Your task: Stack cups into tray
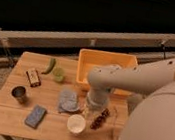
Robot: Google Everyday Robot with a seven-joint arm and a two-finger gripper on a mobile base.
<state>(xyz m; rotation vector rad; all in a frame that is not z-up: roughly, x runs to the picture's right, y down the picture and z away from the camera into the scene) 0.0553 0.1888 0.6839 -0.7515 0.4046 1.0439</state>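
The gripper (90, 111), its opening indiscernible, hung at lower centre beside the cream-white cup (76, 124), presumably to grasp it; the metal tumbler (19, 93) stood left, the orange tray (83, 66) behind.

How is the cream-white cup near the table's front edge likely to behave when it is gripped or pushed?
The cream-white cup looks small and hollow, so probably light. It stands upright near the table's front edge, so a sideways nudge might slide or tip it off. The gripper hangs beside it, on the right in the camera view.
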